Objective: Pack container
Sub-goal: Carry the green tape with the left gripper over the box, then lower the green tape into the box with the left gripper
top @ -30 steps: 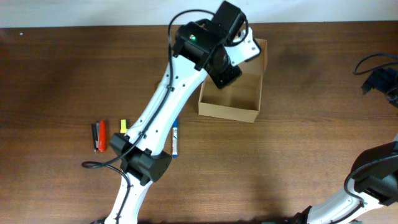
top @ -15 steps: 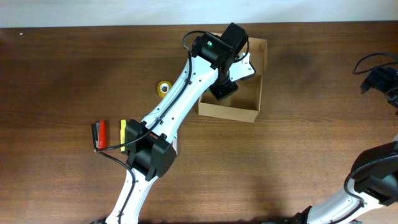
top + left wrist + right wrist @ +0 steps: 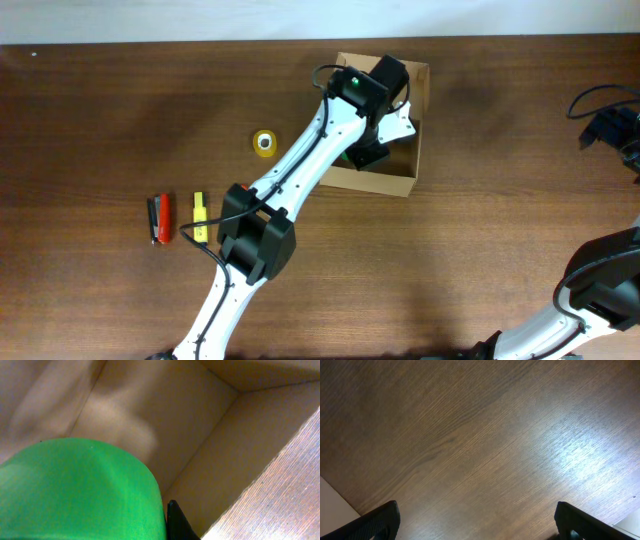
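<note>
Far left on the dark brown wooden table [image 3: 480, 250] I've got a red-and-black pen-like item [image 3: 159, 218]. A short yellow marker [image 3: 198, 214] lies just beside it at its 3 o'clock, not touching it. A small yellow tape roll [image 3: 264, 143] lies flat, up at about 1 o'clock from the marker and well apart from it.

The white-and-black left arm [image 3: 300, 180] runs from the 7 o'clock edge up toward 1 o'clock. The left gripper [image 3: 360, 155] is down inside the open plain brown cardboard box [image 3: 372, 181], which sits at 3 o'clock of the tape roll, near the table's 12 o'clock edge.

In the left wrist view the jaws are closed on a green rounded object [image 3: 80, 490]. Only one black fingertip [image 3: 176, 522] shows, right against it. Bare inner box walls [image 3: 150, 405] are behind, and table wood shows at 4 o'clock.

The right arm [image 3: 600, 285] is parked at the 4 o'clock corner. The right gripper [image 3: 477, 527] is spread wide over bare wood with nothing in it. There's black cabling [image 3: 610, 125] at the 3 o'clock edge.
</note>
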You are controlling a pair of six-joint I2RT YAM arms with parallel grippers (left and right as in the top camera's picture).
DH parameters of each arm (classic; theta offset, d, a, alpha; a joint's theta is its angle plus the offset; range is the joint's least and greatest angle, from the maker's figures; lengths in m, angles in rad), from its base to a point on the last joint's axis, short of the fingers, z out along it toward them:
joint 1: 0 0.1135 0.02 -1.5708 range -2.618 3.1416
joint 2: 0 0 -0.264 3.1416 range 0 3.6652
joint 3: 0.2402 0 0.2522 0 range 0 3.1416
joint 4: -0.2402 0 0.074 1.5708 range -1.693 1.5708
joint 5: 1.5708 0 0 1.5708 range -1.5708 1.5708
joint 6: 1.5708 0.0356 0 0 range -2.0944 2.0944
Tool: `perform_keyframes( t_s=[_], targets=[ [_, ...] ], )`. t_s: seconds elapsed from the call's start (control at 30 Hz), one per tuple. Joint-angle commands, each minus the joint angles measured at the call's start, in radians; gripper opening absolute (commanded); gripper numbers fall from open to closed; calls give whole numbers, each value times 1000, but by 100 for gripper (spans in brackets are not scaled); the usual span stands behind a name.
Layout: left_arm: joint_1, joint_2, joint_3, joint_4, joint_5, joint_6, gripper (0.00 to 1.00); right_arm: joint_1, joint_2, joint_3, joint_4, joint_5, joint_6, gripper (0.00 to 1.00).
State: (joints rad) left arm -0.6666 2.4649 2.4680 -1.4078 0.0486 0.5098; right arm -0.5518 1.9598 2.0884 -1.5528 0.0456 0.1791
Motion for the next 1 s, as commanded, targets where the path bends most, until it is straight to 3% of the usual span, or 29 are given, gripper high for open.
perform_keyframes(
  t_s=[0.0, 0.97],
  targets=[
    [-6, 15, -2, 6, 14, 23, 1, 2, 0, -4, -2, -12, -6, 99],
    [58, 79, -2, 69, 31, 11, 2, 2, 0, -4, -3, -12, -7, 99]
  ],
)
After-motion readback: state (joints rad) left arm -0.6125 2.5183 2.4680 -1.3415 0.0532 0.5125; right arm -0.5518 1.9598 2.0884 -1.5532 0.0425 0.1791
